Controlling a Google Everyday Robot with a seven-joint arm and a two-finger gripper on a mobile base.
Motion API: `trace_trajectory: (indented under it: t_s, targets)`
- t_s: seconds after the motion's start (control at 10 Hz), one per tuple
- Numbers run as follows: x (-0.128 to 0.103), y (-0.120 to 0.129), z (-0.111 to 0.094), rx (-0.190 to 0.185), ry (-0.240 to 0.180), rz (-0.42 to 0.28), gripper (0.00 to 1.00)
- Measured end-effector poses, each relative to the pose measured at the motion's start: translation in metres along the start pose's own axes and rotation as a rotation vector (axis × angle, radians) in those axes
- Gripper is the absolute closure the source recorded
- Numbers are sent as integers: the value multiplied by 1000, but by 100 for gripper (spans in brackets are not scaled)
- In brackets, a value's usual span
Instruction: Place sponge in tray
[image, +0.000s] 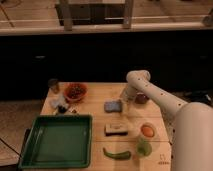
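A wooden table (100, 92) stands before dark cabinets. My gripper (126, 96) hovers just right of the blue-grey sponge (113, 106), apparently lining up a pickup. I cannot tell whether it is open. The green tray (57, 145) lies near left, apart from the sponge.

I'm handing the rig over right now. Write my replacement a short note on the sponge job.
Gripper: low beside the sponge, at its right edge, not lifting it.
Sponge: flat on the table, outside the tray, beyond its far right corner.
Tray: front left of the table.
Done: approach to the sponge.
Left: grasp, carry, set in tray.
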Motion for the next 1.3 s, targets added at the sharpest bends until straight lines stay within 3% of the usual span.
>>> trace_trajectory:
  t_s: [0.2,0.3,0.5,0.6,0.8,1.1,1.3]
  targets:
    - [0,0,1,-2,-13,11,43]
    - [1,0,0,0,-15,16,42]
    - [0,0,1,-1,-16,20,27]
    - [1,0,1,0,-15,19,25]
    - [3,1,-10,8,-8,11,32]
    - [-3,4,-39,6,-5,11,59]
    - [-5,3,-37,2,-10,20,57]
